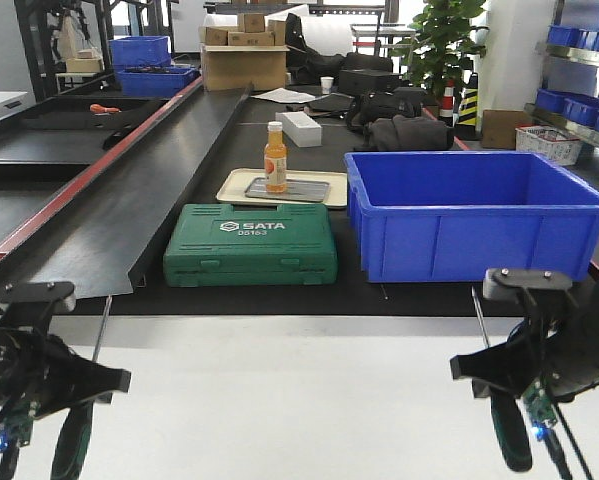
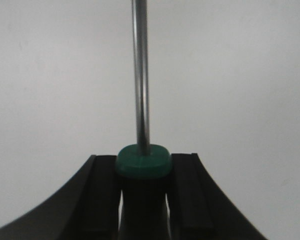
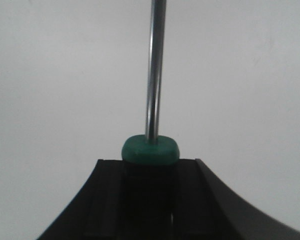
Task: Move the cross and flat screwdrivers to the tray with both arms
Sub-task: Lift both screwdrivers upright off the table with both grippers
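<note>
My left gripper (image 1: 79, 390) is low at the front left over the white table and is shut on a screwdriver (image 1: 74, 440) with a black and green handle. Its steel shaft (image 1: 102, 330) points away from me. In the left wrist view the pads (image 2: 102, 195) flank the green collar (image 2: 142, 161). My right gripper (image 1: 499, 375) is at the front right, shut on a similar screwdriver (image 1: 509, 435). Its collar (image 3: 150, 150) sits between the pads (image 3: 190, 200). Both tips are too small in view, so I cannot tell cross from flat. The beige tray (image 1: 237, 185) lies far ahead.
On the tray stand an orange bottle (image 1: 275, 158) and a grey metal plate (image 1: 304, 189). A green SATA tool case (image 1: 250, 245) lies in front of it. A large blue bin (image 1: 474, 215) stands to its right. A black sloped conveyor (image 1: 129, 190) runs along the left.
</note>
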